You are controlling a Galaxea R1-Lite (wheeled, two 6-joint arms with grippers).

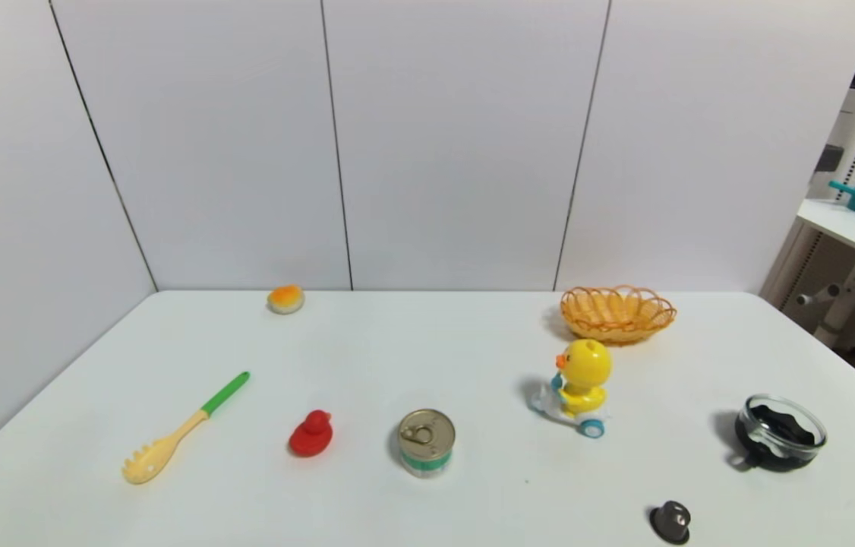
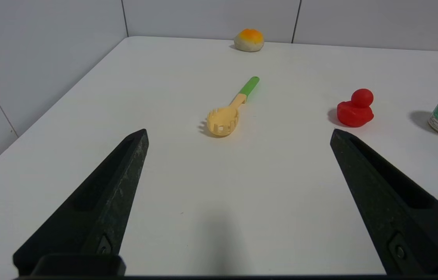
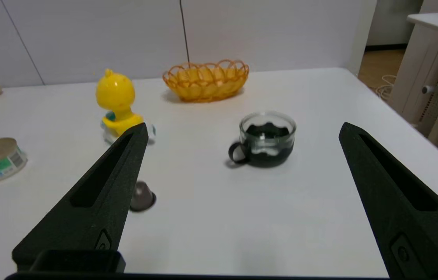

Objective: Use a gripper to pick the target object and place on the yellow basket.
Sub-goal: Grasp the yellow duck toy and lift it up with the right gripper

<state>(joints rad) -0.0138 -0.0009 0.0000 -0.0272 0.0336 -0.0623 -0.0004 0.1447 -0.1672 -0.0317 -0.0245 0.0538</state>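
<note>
My two claws hang low over the near edge of the white table, out of the head camera's sight, each seen only by its own wrist camera. My right gripper is spread wide and holds nothing; past its fingers stands the yellow duckling on its blue-wheeled base, upright, right of the table's centre. Just beyond the duckling at about 1 o'clock, near but apart, sits the orange-yellow woven basket close to the back wall. At the duckling's 4 o'clock stands a dark glass cup with a handle, and a small dark capsule lies near the front edge. A pull-tab tin stands at the duckling's 8 o'clock. My left gripper is likewise released and empty, facing a pasta spoon with a green handle, a red rubber duck and a small bun by the far wall.
</note>
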